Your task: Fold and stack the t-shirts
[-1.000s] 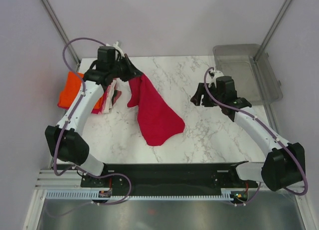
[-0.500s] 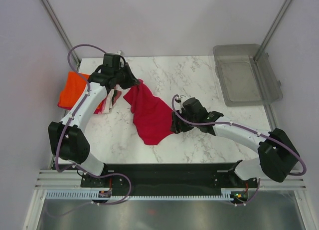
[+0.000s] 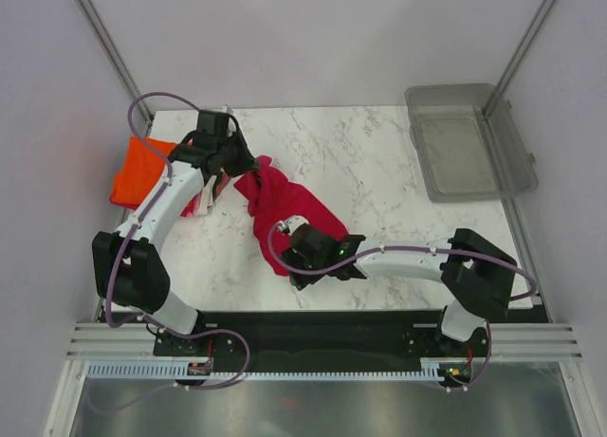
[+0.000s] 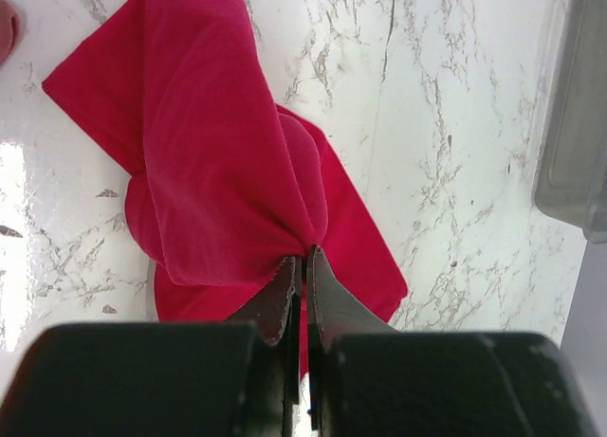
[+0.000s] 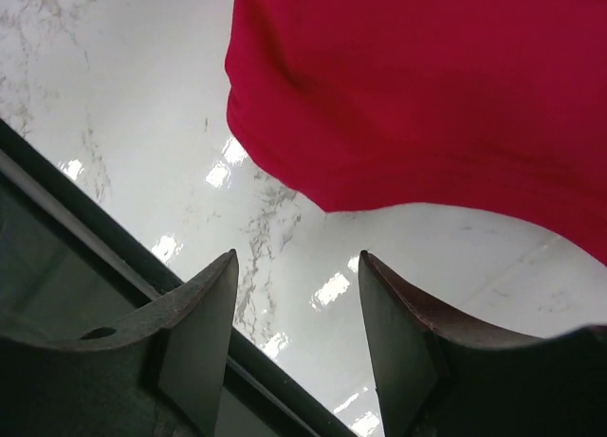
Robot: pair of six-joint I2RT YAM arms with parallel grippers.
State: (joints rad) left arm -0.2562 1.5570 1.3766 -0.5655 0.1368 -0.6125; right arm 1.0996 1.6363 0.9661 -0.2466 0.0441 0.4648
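While clamped on t-shirt (image 4: 218,162): end effector (image 4: 303,276).

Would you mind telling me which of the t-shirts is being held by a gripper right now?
The crimson red t-shirt: the left gripper is shut on its bunched end. The orange t-shirt lies ungripped at far left.

**Camera positions: three views**

- Top external: fixed high above the near side, facing down and forward. Farthest view; takes in the whole table (image 3: 379,162) and the bin (image 3: 469,143) at its far right corner.
- Left wrist: sits behind the left gripper (image 4: 302,266), looking steeply down past its fingers at middling range.
- Right wrist: sits behind the right gripper (image 5: 296,266), very near and low over the table's near edge.
- Shared: the red shirt (image 3: 285,205) and the marble top show in all three.
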